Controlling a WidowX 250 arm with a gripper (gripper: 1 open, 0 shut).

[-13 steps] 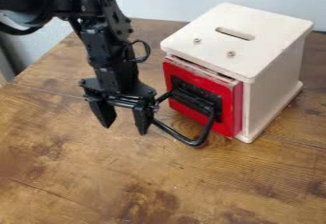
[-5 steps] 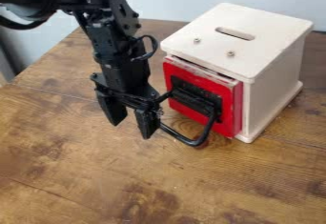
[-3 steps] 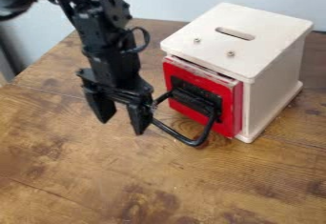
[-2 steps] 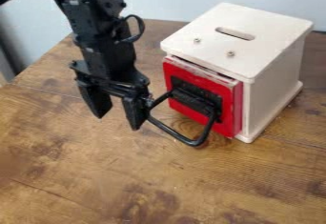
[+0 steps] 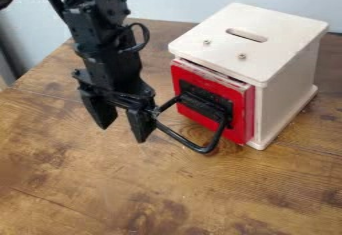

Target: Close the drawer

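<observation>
The red drawer (image 5: 211, 104) with its black centre panel sits in the front of a cream-white box (image 5: 267, 64) at the right, its face standing out a little from the box front. A large black wire loop handle (image 5: 187, 134) hangs out from it over the table. My black gripper (image 5: 118, 116) stands open to the left of the drawer, fingers pointing down. Its right finger (image 5: 140, 122) is beside the handle's left end; I cannot tell if they touch. Nothing is held between the fingers.
The box rests on a worn wooden table (image 5: 120, 194). A slot (image 5: 246, 34) and small screws mark the box top. The table's far edge runs behind the arm, against a pale wall.
My gripper has drifted left, away from the drawer front. The drawer and handle look unmoved.
</observation>
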